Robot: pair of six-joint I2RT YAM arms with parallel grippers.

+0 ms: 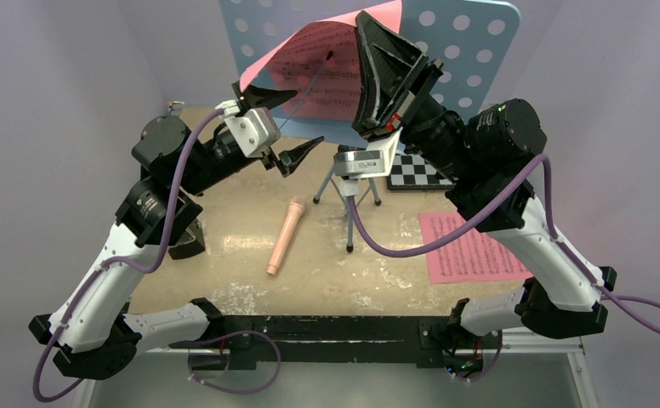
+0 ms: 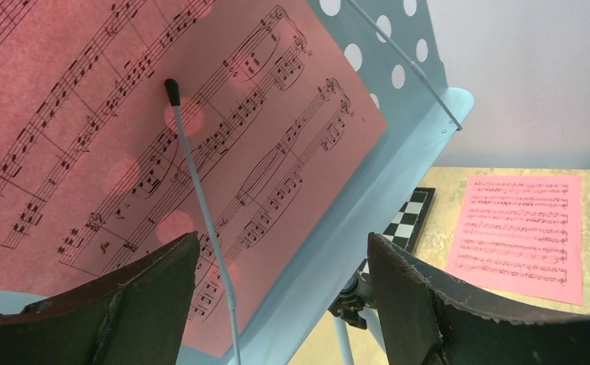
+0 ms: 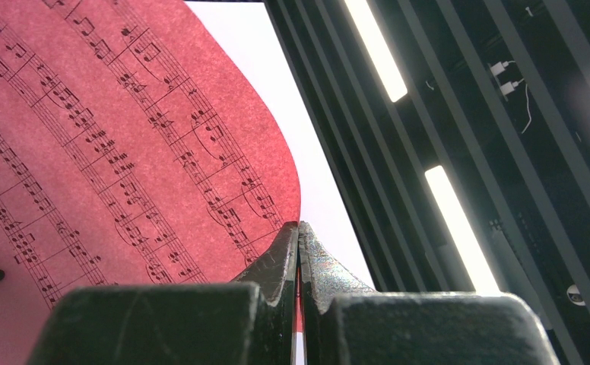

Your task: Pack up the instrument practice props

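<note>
The light-blue perforated music stand (image 1: 467,47) rises at the back on its tripod (image 1: 349,200). A pink sheet-music page (image 1: 314,64) leans on it, curled away at its top. My right gripper (image 1: 366,24) is shut on that page's top corner; the right wrist view shows the jaws (image 3: 298,230) closed on the pink edge. My left gripper (image 1: 304,116) is open and empty in front of the page, with the page (image 2: 125,137) and the stand's wire page holder (image 2: 172,90) ahead of it. A second pink page (image 1: 471,246) lies at the right. The peach-pink microphone (image 1: 284,236) lies mid-table.
A black-and-white chessboard (image 1: 420,170) lies behind the tripod, under my right arm. A small black object (image 1: 187,241), probably the metronome, stands at the left, partly hidden by my left arm. Grey walls close in the table on three sides.
</note>
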